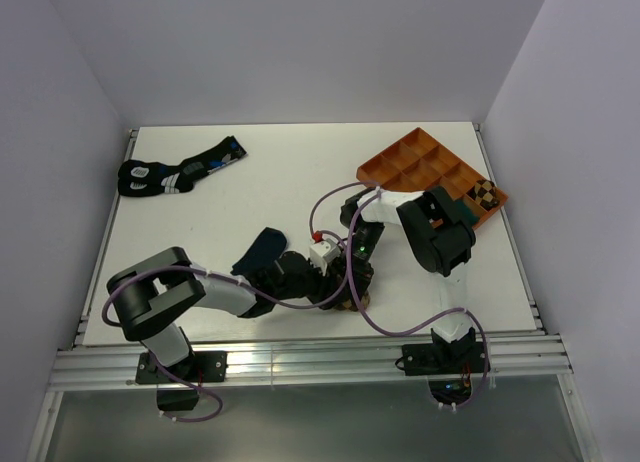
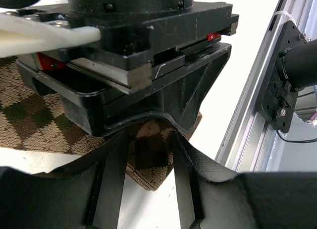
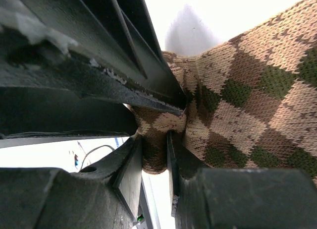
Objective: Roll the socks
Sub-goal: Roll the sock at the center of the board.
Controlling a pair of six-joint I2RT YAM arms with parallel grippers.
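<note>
The tan argyle sock (image 1: 357, 301) lies near the table's front middle, mostly hidden under both grippers. My right gripper (image 1: 347, 288) is shut on it: in the right wrist view a bunched fold of the sock (image 3: 233, 95) is pinched between the fingers of the gripper (image 3: 154, 140). My left gripper (image 1: 322, 281) meets it from the left. In the left wrist view it (image 2: 151, 142) is open, its fingers astride a corner of the sock (image 2: 148, 159) on the table. The navy sock (image 1: 262, 250) lies flat just behind the left gripper.
A pair of black socks with blue and white markings (image 1: 175, 172) lies at the far left. An orange compartment tray (image 1: 415, 162) stands at the far right with a rolled argyle item (image 1: 484, 195) in one cell. The table's aluminium front rail (image 2: 247, 140) is close by.
</note>
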